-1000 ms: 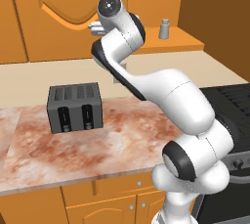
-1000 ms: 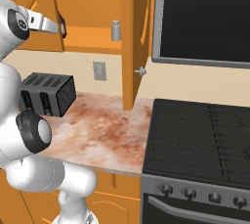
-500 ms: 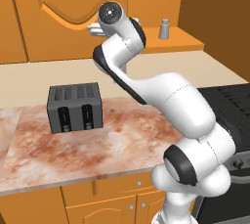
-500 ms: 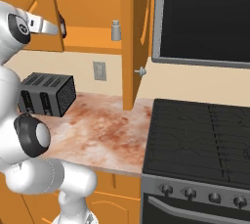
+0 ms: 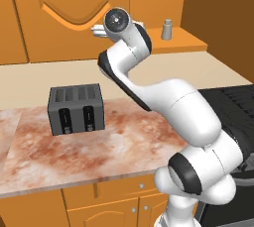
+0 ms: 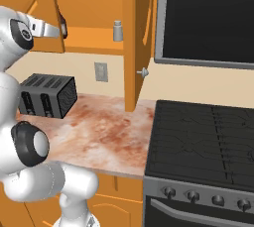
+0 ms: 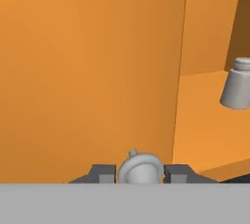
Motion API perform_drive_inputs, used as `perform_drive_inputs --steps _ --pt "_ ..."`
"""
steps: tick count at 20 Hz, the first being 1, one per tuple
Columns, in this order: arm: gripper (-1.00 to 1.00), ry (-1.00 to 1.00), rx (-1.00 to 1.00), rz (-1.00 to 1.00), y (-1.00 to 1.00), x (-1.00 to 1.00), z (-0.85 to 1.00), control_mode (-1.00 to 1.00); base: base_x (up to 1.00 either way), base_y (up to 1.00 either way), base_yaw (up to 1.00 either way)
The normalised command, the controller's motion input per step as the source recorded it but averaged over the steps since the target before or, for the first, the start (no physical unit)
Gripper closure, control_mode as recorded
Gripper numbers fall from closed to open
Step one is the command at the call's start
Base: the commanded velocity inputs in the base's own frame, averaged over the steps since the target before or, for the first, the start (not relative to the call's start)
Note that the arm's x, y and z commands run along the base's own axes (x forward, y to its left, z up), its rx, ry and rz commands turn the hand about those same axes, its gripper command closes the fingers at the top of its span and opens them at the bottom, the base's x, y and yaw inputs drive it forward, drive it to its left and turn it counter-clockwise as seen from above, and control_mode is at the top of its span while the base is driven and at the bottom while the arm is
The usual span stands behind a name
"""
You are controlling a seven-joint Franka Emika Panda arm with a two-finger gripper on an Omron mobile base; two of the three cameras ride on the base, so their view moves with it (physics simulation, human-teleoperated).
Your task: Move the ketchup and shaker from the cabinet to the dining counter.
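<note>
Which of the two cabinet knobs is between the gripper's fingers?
The left door's knob: the gripper clamps it. The other knob, on the open door beside the stove, stands free.

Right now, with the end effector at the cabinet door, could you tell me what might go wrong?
1. The end effector pinches only the small round silver knob; it could slip off when pulling.
2. The cabinet door might swing into the arm, which is close beside it.
3. The shaker stands near the shelf edge; a bump could topple it.

orange cabinet (image 6: 141, 28), light-grey shaker (image 6: 117, 31), dark grey toaster (image 5: 75, 108), worktop (image 5: 124, 141) — mottled red-brown and white marble, silver knob (image 7: 141, 167)
</note>
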Motion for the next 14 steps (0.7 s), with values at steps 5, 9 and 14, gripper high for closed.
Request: perform_drive_inputs --steps 5,9,14 --pt "1.0 -0.01 0.08 0.1 0.03 -0.4 0.0 -1.0 0.0 0.0 0.0" --pt "1.0 0.0 0.06 0.11 0.18 -0.51 0.0 -1.0 0.0 0.0 0.0" --pt "1.0 0.0 0.01 0.12 0.34 -0.55 0.02 -1.0 0.0 0.0 0.0"
